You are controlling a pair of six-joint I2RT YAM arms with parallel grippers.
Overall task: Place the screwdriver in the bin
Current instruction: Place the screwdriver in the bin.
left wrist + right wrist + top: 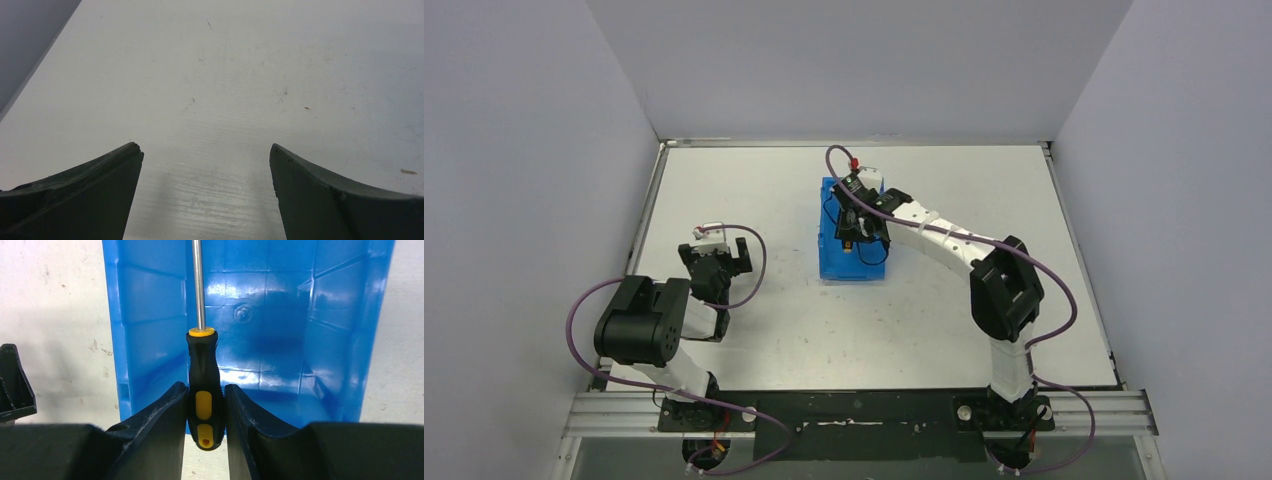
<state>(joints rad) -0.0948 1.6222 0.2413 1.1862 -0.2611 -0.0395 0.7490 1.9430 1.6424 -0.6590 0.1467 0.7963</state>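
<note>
In the lower left of the top view the left arm sits folded near its base. The left jaws stand wide apart over bare white table, gripping nothing. The left wrist view agrees: its two dark fingers fill the bottom corners of the frame, with a broad stretch of scuffed table between them.

Just above the centre of the top view stands the blue bin, its long side running up the frame. The right arm reaches from the lower right up and leftward, and its wrist hangs over the bin's opening, hiding much of the inside.

In the right wrist view the right jaws are clamped on the screwdriver — the fingers press either side of the black and yellow handle at bottom centre. The thin metal shaft runs straight up to the top edge, left of centre, over the glossy floor of the bin and close to its left wall. The handle's butt lies over the bin's near edge — whether the tip touches the bin cannot be told
</note>
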